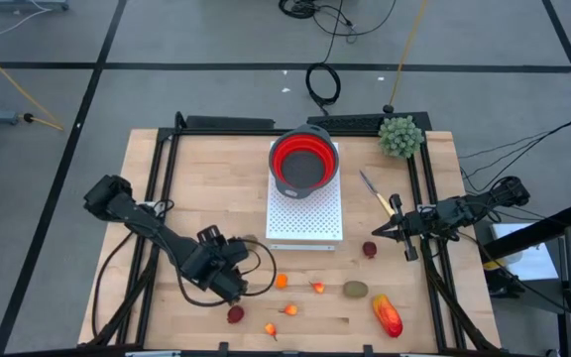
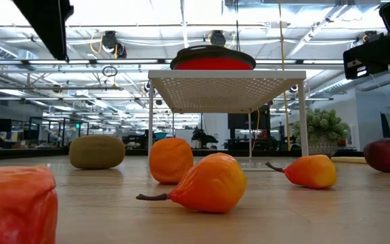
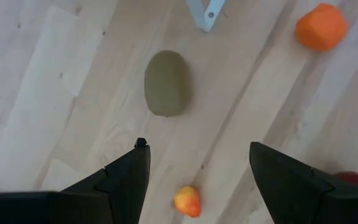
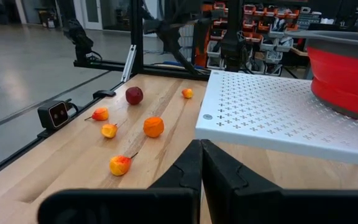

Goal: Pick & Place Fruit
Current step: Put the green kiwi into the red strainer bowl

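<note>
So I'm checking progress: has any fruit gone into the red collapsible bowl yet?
No, in the high view the red collapsible bowl on the white perforated stand shows only its bare red inside.

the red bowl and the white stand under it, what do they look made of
Red bowl: likely soft silicone, matte, with stepped collapsible rings and a dark grey rim. White stand: probably painted sheet metal, perforated all over with small holes, on thin legs.

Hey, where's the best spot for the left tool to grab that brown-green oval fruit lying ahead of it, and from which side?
Probably across its narrow middle, coming straight down from above. The oval fruit lies flat on the table with bare wood all round. The left tool hangs open above it, its fingers set to either side of the fruit's narrow width, so little turning seems needed.
</note>
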Controlling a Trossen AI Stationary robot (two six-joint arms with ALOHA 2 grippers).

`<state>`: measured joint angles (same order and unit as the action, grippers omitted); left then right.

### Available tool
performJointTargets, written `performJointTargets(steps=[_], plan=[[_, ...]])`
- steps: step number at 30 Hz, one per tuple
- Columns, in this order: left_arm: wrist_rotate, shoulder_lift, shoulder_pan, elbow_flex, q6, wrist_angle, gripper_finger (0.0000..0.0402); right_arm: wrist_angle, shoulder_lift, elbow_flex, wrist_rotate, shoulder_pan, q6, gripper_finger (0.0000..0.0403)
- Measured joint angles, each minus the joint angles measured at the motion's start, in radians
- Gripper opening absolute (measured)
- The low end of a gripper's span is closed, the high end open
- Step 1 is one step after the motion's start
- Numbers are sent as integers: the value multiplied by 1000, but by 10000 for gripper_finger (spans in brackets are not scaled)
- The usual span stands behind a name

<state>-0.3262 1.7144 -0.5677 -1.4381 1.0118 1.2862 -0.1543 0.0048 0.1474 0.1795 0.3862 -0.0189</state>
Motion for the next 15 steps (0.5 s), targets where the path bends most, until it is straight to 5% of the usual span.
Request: performJointTargets(steps=[15], plan=[[67,-64,106,199,-125,-128,273,-1,0,0,0,0,0,0]])
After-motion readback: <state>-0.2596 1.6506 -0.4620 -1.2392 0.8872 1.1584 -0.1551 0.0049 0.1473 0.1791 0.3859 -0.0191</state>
